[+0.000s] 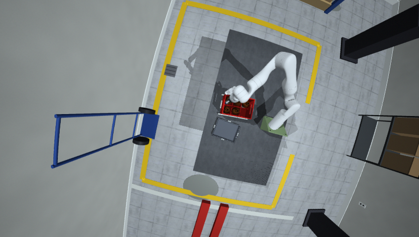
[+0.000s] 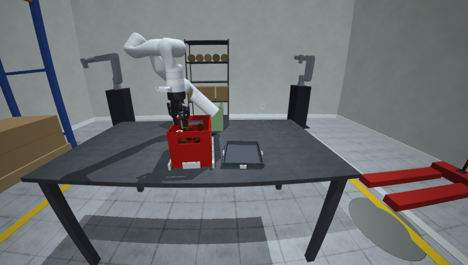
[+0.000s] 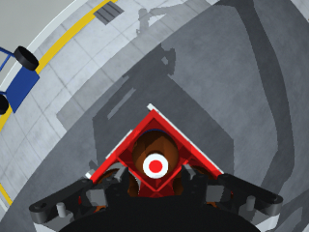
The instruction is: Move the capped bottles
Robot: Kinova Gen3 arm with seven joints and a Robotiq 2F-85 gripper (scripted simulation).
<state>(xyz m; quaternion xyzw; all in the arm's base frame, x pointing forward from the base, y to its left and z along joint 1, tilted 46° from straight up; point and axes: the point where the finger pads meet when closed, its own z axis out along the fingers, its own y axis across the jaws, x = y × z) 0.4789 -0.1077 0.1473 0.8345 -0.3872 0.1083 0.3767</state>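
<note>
A red crate stands on the dark table, with the empty grey tray just beside it. A brown bottle with a red-and-white cap stands in a corner cell of the crate. My gripper is open and hangs straight over this bottle, one finger on each side of its top, fingertips at about the crate's rim. Several open brown bottles stand in the other cells. In the overhead view my wrist hides the capped bottle.
The arm's green base wedge sits on the table behind the crate. White blocks lie against the crate's foot. A shelf rack and two grey robot arms on black pedestals stand beyond the table.
</note>
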